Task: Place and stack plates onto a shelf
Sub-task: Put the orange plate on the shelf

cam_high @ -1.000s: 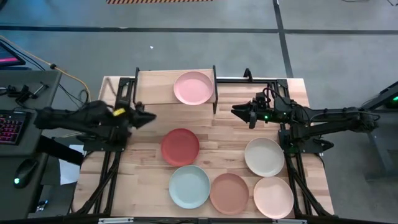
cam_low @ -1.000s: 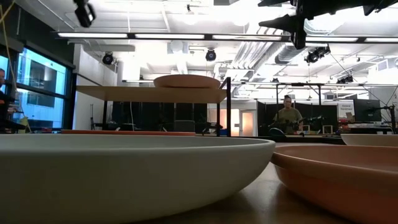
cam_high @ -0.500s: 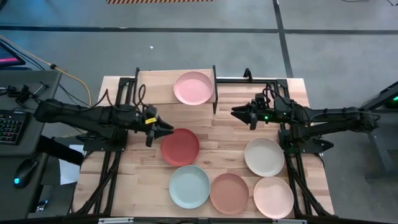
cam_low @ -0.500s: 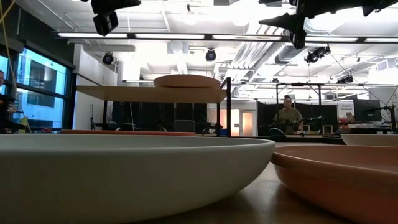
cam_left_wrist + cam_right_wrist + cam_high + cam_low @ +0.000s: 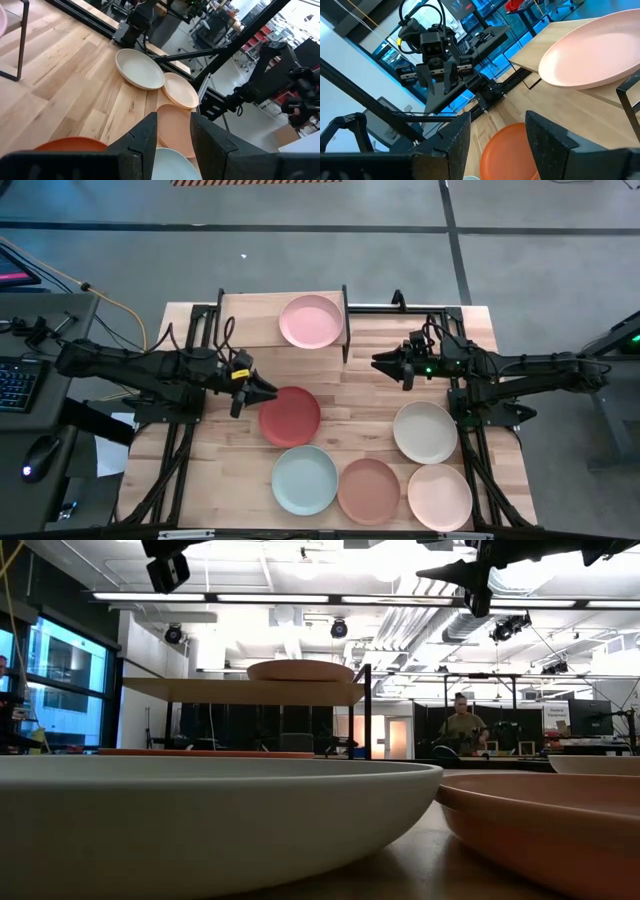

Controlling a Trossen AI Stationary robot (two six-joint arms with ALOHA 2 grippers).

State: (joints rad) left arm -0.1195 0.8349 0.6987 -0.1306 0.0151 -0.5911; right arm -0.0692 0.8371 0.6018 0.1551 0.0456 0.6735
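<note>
Now the left gripper [image 5: 262, 391] hangs high above the far-left edge of the red plate [image 5: 290, 416], fingers parted with a clear gap between them, nothing held. One pink plate [image 5: 311, 321] already sits on the shelf [image 5: 250, 318]; the other five lie on the table [image 5: 375, 390]: red in the middle, pale blue [image 5: 304, 480], terracotta [image 5: 368, 490], peach [image 5: 439, 496] and cream [image 5: 425, 431] toward the front. Over by the shelf's right end the right gripper [image 5: 381, 361] waits, fingers spread, empty too. These plates look stiff, light and matte, so probably not slippery, but shallow. I'd say the raised rim is the only place to pinch, one finger inside, one under the lip.
</note>
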